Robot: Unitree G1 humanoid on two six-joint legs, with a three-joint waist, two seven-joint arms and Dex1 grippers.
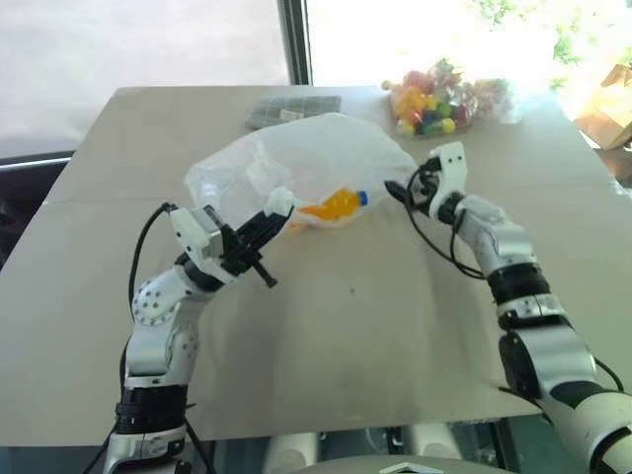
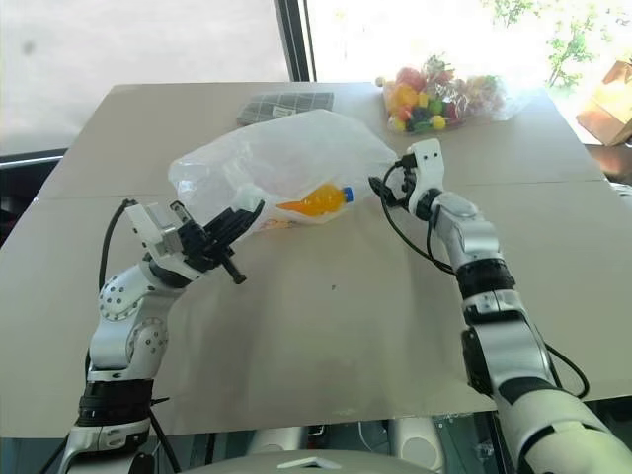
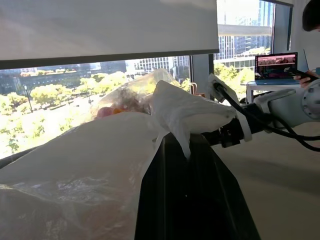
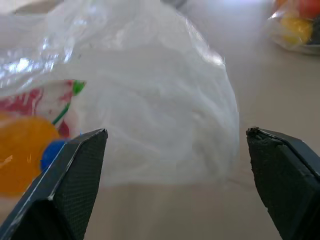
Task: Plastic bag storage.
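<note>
The plastic bag (image 1: pixel 306 158), large, translucent and white, lies puffed up in the middle of the table (image 1: pixel 346 336). An orange bottle (image 1: pixel 336 204) with a blue cap shows through it, next to red and green print (image 4: pixel 30 100). My left gripper (image 1: pixel 276 215) is shut on a bunched fold of the bag's near left edge (image 3: pixel 172 117) and holds it a little off the table. My right gripper (image 1: pixel 413 184) stands open just off the bag's right end, level and pointing at it. Its two fingers (image 4: pixel 75 175) are spread wide, with the bag ahead of them and untouched.
A smaller clear bag of colourful round candies (image 1: pixel 434 99) lies at the far right of the table. A dark flat gridded item (image 1: pixel 291 109) sits behind the plastic bag. A cardboard box (image 1: pixel 607 114) stands off the table's right side. A window runs behind.
</note>
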